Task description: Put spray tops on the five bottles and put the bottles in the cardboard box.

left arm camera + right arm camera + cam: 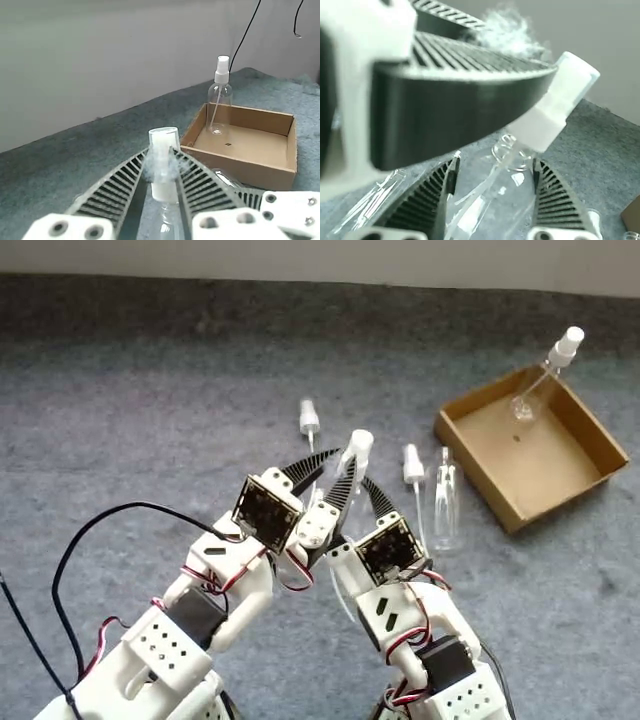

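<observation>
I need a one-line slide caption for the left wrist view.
Left claw shut on a spray top above a bottle; behind, a capped bottle stands in the cardboard box.

The worktop (140,400) is covered with grey, felt-like cloth. The cardboard box (560,468) is set directly on it, open side up. Just beside the box, on its left in the high view, an uncapped clear bottle (445,505) is placed on the cloth. A loose spray top (412,464) with a thin tube is laid just beside that bottle, on the side away from the box. A second spray top (309,421) is laid farther from the box. A black cable (100,525) is trailed over the cloth, well apart from the box
</observation>
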